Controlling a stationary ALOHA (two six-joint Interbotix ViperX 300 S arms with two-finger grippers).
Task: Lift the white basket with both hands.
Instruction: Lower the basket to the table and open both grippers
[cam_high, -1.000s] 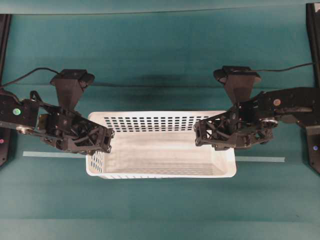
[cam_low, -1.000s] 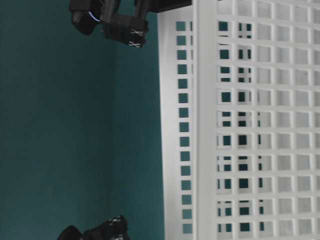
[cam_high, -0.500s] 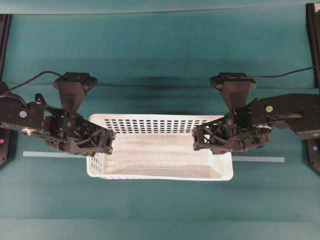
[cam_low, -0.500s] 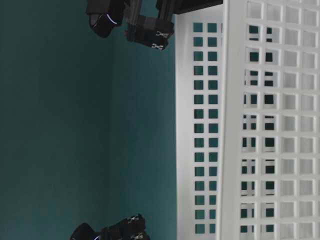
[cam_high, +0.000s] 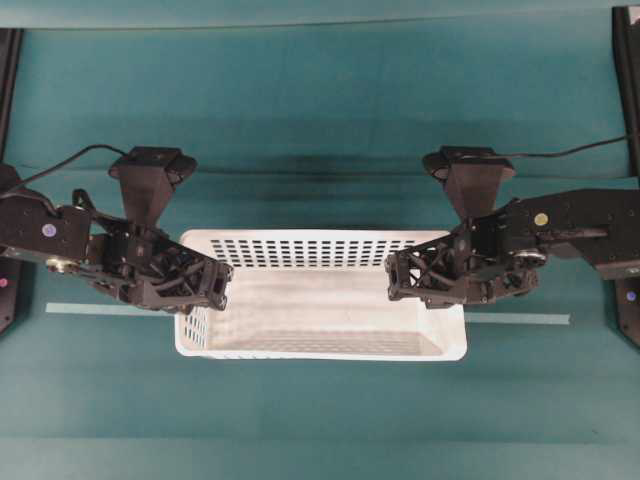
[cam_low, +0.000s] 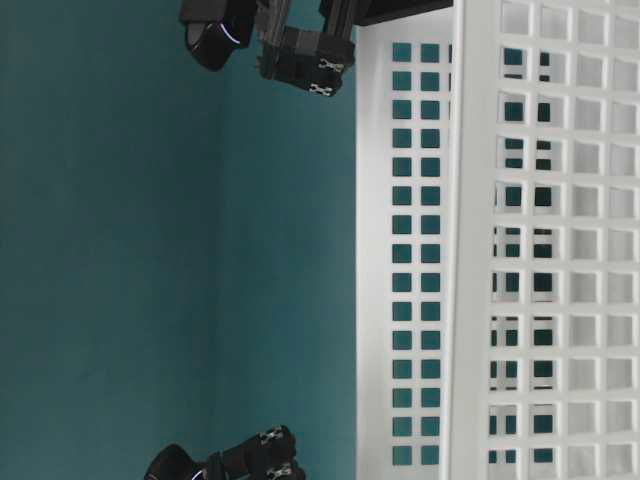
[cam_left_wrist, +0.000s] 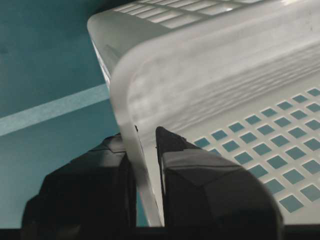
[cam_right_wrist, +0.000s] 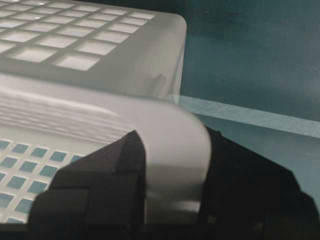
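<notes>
The lift looks to be done: both tools are clamping the short end walls of the white basket (cam_high: 320, 295), which is sitting at the middle of the teal counter (cam_high: 320, 130) over a pale tape line (cam_high: 100, 308). The left tool (cam_high: 213, 285) is pinching the left end wall, one finger (cam_left_wrist: 200, 180) inside and one outside, with the rim running between them. The right tool (cam_high: 400, 278) is gripping the opposite rim the same way, its fingers (cam_right_wrist: 100, 180) pressed on either side of the white lip. From the low side view, whether the basket's floor is touching the counter cannot be told.

The next move is calling for both arms to be travelling upward together at an even pace, so the basket is staying level and neither rim is slipping out. Around the basket the counter is showing only teal surface on every side, with the dark frame posts (cam_high: 625, 60) standing well apart at the far edges.
</notes>
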